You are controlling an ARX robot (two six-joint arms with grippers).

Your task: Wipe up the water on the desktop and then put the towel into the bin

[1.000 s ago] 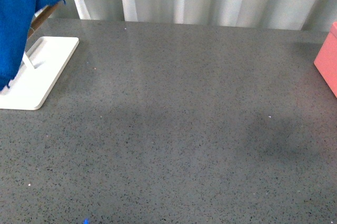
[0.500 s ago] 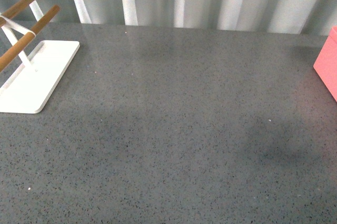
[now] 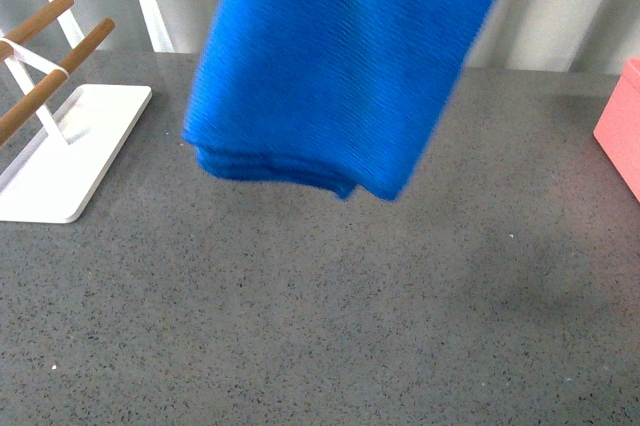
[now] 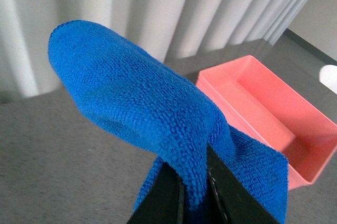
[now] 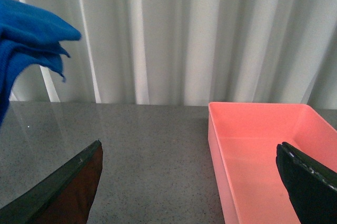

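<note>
Above wide desktop (image 3: 300, 346), towel (image 3: 330, 66) edge aloft

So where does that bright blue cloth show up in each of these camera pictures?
Front view: the bright blue ribbed cloth towel hangs blurred across the upper middle, above the speckled dark-grey desktop.
Left wrist view: the towel fills the picture's centre, pinched between dark jaws.
Right wrist view: only a corner, at the picture's upper left edge.
Shared landmark: the coral-pink straight-sided bin, at the right in all three.
</note>
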